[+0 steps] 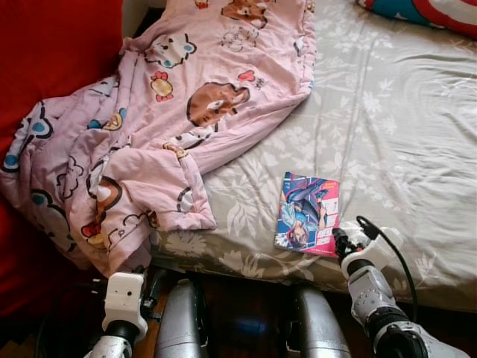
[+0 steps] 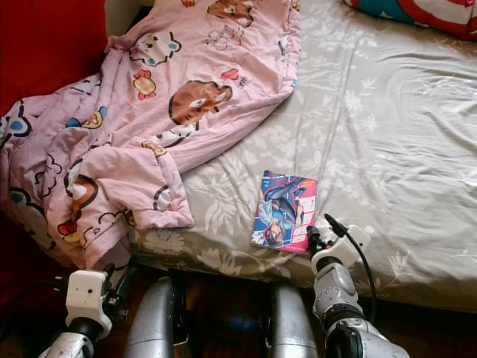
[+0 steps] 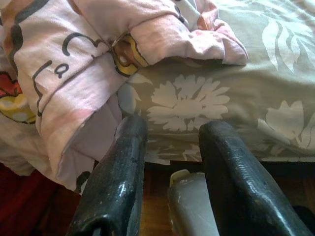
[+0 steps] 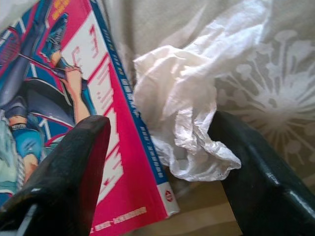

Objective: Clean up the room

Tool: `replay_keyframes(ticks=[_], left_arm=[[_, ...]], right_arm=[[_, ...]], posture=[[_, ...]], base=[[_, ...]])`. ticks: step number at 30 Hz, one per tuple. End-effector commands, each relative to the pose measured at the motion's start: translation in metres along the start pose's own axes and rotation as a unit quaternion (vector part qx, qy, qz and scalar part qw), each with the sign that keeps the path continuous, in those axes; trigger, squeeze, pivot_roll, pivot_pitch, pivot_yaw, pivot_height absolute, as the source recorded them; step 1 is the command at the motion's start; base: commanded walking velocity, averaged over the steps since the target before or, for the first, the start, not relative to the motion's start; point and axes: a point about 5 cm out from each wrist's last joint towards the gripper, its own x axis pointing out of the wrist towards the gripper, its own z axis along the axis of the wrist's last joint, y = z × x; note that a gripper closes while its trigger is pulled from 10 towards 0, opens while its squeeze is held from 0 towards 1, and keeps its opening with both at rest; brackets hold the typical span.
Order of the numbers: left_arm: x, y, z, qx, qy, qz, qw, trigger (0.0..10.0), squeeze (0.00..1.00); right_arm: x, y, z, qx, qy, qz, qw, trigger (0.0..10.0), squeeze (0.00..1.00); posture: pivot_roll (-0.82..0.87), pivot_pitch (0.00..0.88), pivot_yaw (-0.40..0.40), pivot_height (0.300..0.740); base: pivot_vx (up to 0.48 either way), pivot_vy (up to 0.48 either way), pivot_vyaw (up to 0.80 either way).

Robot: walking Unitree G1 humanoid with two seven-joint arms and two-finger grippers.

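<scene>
A crumpled white tissue [image 4: 187, 108] lies on the grey floral bed sheet [image 1: 387, 134], against the right edge of a pink and blue comic book [image 1: 307, 212]. My right gripper [image 1: 346, 240] is at the bed's front edge beside the book. It is open, with one finger [image 4: 64, 167] over the book cover and the other [image 4: 256, 167] on the far side of the tissue. My left gripper [image 3: 172, 128] is open and holds nothing. It is held above mattress height, in front of the hanging corner of a pink cartoon blanket [image 1: 171, 112].
The pink blanket spills off the bed's left side onto a red surface [image 1: 52, 52]. A colourful pillow [image 1: 440, 11] lies at the far right corner. My silver legs [image 1: 179, 321] stand against the bed front over dark wooden floor.
</scene>
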Motion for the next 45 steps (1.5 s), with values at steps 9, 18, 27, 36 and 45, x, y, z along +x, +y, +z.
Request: replay_keyframes(ticks=[9,18,27,36,45], left_arm=[[-0.008,0.003,-0.003,0.006,0.016,0.007,1.0,10.0,0.0],[-0.005,0.005,0.0,0.009,0.011,0.008,1.0,10.0,0.0],[-0.002,0.005,0.002,0.01,0.006,0.012,1.0,10.0,0.0],[0.001,0.006,0.003,0.012,0.001,0.015,1.0,10.0,0.0],[0.008,0.004,0.005,0.011,-0.004,0.015,1.0,10.0,0.0]], right_arm=[[-0.005,-0.013,-0.013,-0.001,0.024,-0.028,0.999,0.7,0.0],[-0.006,-0.012,-0.017,-0.01,0.027,-0.024,0.999,0.0,0.0],[-0.007,-0.016,-0.017,-0.01,0.025,-0.033,0.999,0.0,0.0],[-0.008,-0.019,-0.017,-0.009,0.022,-0.042,0.999,0.0,0.0],[-0.008,-0.022,-0.014,-0.009,0.011,-0.05,0.999,0.0,0.0]], posture=[[0.1,0.306,0.022,0.602],[0.11,0.298,0.019,0.602],[0.11,0.279,0.013,0.602],[0.11,0.269,0.011,0.602],[0.1,0.249,0.007,0.602]], base=[[0.0,0.0,0.0],[0.0,0.0,0.0],[0.0,0.0,0.0],[0.0,0.0,0.0],[0.0,0.0,0.0]])
